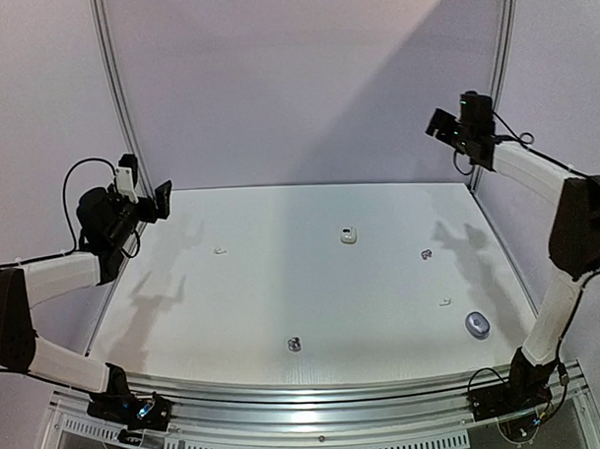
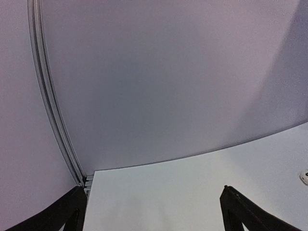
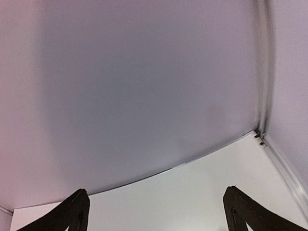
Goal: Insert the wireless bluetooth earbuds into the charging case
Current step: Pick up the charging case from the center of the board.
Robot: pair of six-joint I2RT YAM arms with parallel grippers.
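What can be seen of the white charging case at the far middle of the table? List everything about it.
The white charging case is a small, rounded-square box of what looks like glossy white plastic, with a faint darker mark on its top face. It is too small in view to tell whether its lid is open. It lies flat on the white table, toward the far side and slightly right of centre, apart from everything else. Only the table touches it.

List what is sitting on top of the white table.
Two tiny glossy white earbuds, two dark silvery-grey earbuds, a small white charging case and an oval blue-grey case, all apart. Whether either case holds anything is too small to tell.
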